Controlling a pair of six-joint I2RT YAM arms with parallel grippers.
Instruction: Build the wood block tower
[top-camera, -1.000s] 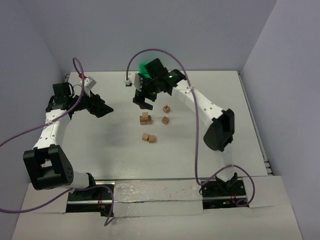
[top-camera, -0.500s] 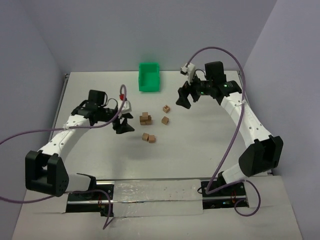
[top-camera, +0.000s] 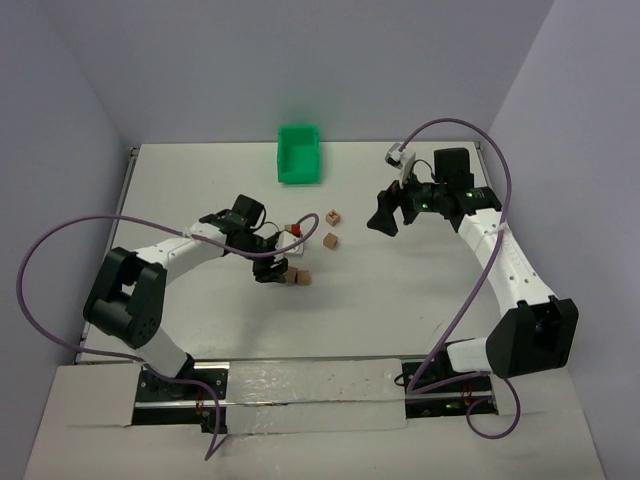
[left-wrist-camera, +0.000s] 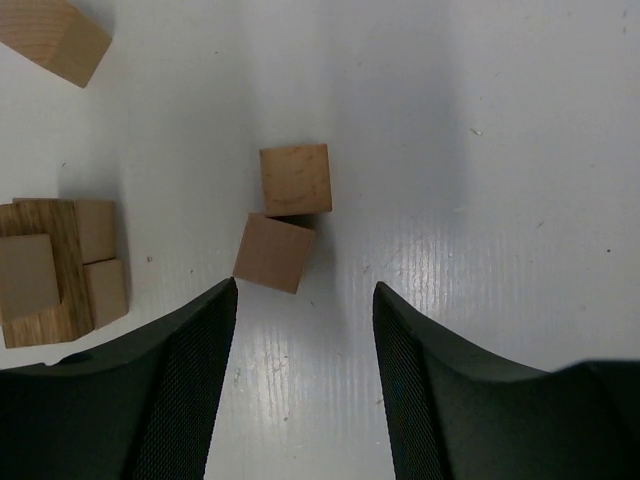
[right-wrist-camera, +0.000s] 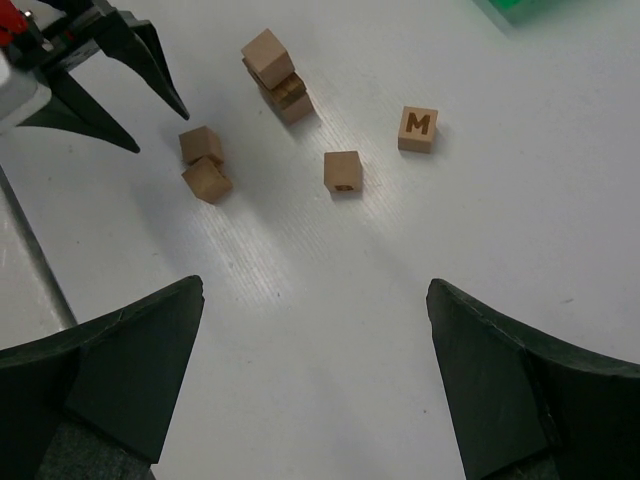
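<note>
Since a second ago your left claw (left-wrist-camera: 305, 300) has swung in from the left. Its jaws have narrowed but stand apart, gripping nothing. A touching pair of wood blocks (left-wrist-camera: 295, 180) lies on the desk (top-camera: 400, 300) just ahead of its tips, with the tower (left-wrist-camera: 45, 275) close on one side. Your right claw (right-wrist-camera: 315, 288) has moved well to the right and gapes wide with nothing in it; the M block (right-wrist-camera: 418, 128) and a plain block (right-wrist-camera: 343, 171) lie well ahead. The green bin (top-camera: 300, 178) sits far beyond both claws, and all these blocks lie outside it.

The wood blocks (left-wrist-camera: 295, 178) are bare, matt, light wood with faint grain. The white table (left-wrist-camera: 500, 200) is smooth and slightly glossy. Black fingers (left-wrist-camera: 190, 400) of the left gripper (left-wrist-camera: 305, 298) bear finely textured inner faces.
</note>
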